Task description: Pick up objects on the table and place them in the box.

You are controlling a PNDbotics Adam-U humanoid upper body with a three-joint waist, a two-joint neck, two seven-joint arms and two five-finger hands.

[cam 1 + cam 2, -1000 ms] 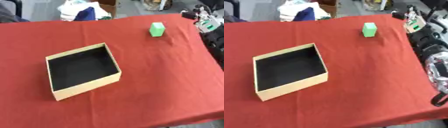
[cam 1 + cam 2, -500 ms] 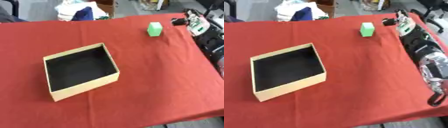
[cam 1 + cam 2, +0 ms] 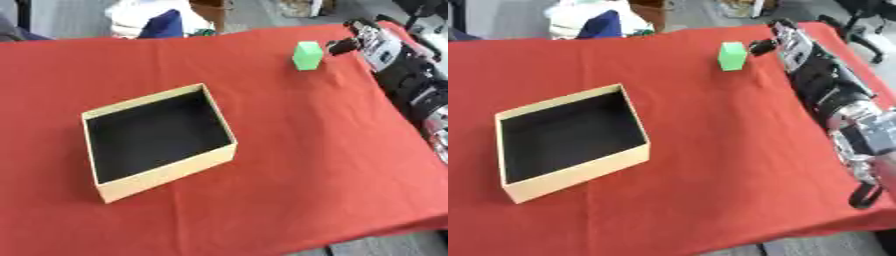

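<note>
A tan box [image 3: 157,175] with a black inside is sitting open on the left half of the red tablecloth [image 3: 289,150], tilted askew and holding nothing. Far and to the right, a green block [image 3: 731,55] is standing upright on the cloth. Just right of it the right hand [image 3: 785,42] is reaching in, a dark fingertip close beside the block; whether they touch, or how far the fingers are spread, cannot be told. The right eye view is showing the forearm down to a silver joint; the left eye view is cutting it off.

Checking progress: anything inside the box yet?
Nothing visible inside the box: only its black floor shows. The near inner wall is out of sight. The green block stands on the red cloth, right hand beside it.
</note>
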